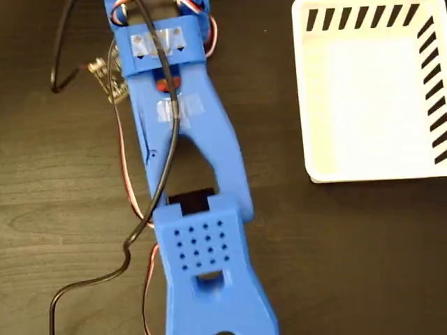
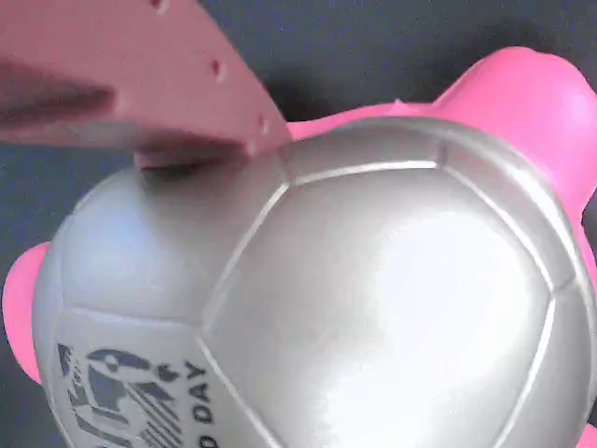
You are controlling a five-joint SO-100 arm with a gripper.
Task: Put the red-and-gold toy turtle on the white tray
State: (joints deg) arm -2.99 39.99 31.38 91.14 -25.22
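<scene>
Toy turtle [image 2: 373,280] touched by one claw [image 2: 187,140] finger at 11 o'clock; claw spread or pinching cannot be told. Smooth shell could be slipped off, turtle dropped before white tray [image 1: 370,105].

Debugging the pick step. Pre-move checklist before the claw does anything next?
1. Turtle located: ok. Its shell fills the wrist view, pink limbs showing at the edges.
2. Claw contact: one finger lies at the shell's upper left; the other finger is out of view. Cannot tell.
3. Claw open or shut: cannot tell.
4. White tray free to receive: ok, nothing lies in it in the fixed view.
5. Turtle lifted off the dark table: cannot tell.
6. Black cable drapes along the blue arm; snag risk cannot tell.
</scene>
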